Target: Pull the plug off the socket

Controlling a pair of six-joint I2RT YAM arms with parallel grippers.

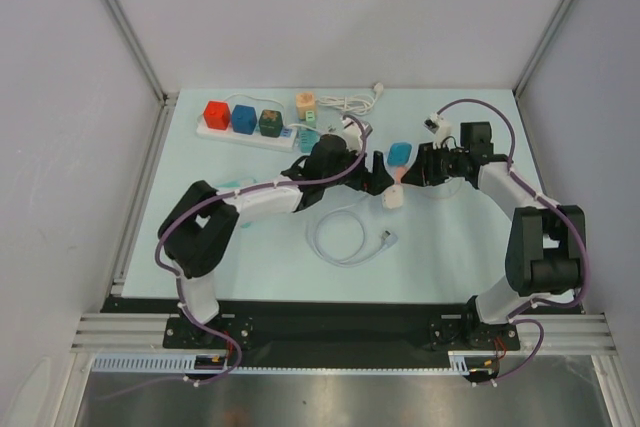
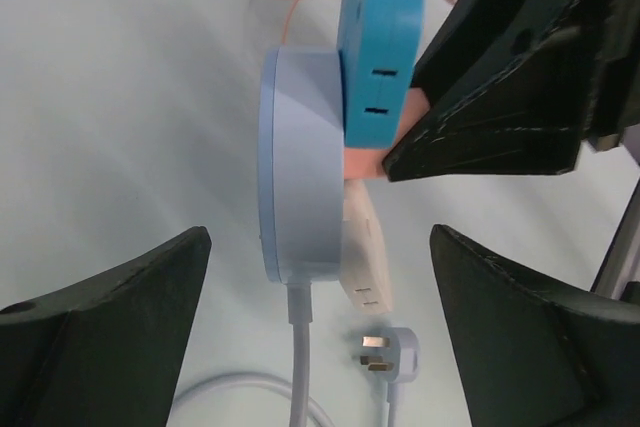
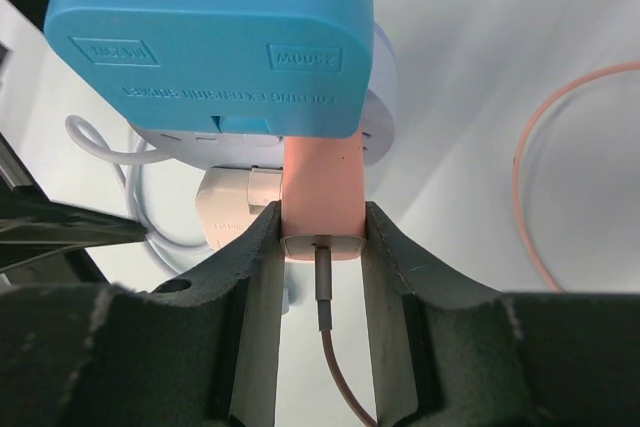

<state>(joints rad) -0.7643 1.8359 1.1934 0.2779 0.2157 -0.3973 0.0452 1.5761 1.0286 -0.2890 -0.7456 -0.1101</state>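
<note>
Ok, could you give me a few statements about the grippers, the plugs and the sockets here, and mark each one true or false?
1. The right gripper is shut on the pink plug. True.
2. The left gripper is clamped on the round socket. False: its jaws stand open, one on each side of the socket, without touching it.
3. The pink plug lies free on the table. False: its far end sits at the round socket, under the blue adapter.
4. A loose white plug lies on the table with its pins showing. True.
5. The power strip carries a red cube, a blue cube and a green cube. True.
</note>
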